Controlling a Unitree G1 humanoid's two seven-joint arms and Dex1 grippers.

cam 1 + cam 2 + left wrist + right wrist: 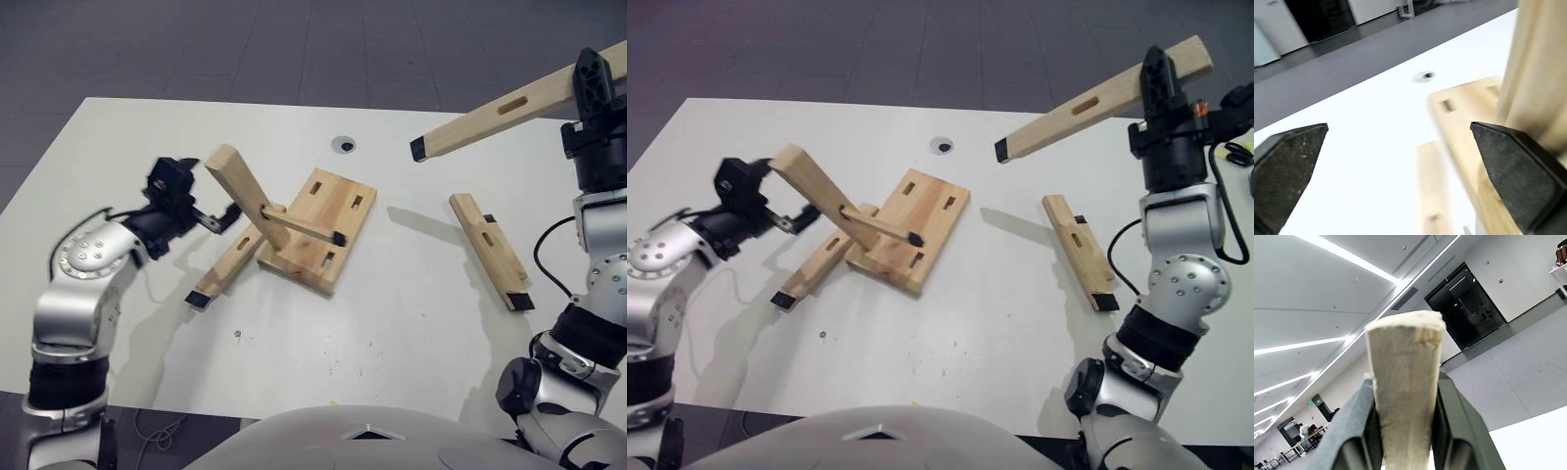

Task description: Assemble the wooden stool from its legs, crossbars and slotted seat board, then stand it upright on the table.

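1. Left hand (223, 217): fingers apart, just beside the tilted leg (245, 181), probably to steady it.
2. Seat board (323, 235): slots up on the bench (392, 323).
3. Spare leg (490, 250): flat on the bench.
4. Right hand (593, 83): clamped on the raised leg (490, 113), likely staged for insertion.

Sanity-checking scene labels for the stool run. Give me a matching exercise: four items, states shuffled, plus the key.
Column one:
1 seat board
2 right gripper
3 left gripper
4 leg right of the board

Column two:
a open, beside the tilted leg
b lying flat on the table, untouched
c shut on the raised leg
d one edge resting on the underlying leg

Pairs: 1-d, 2-c, 3-a, 4-b
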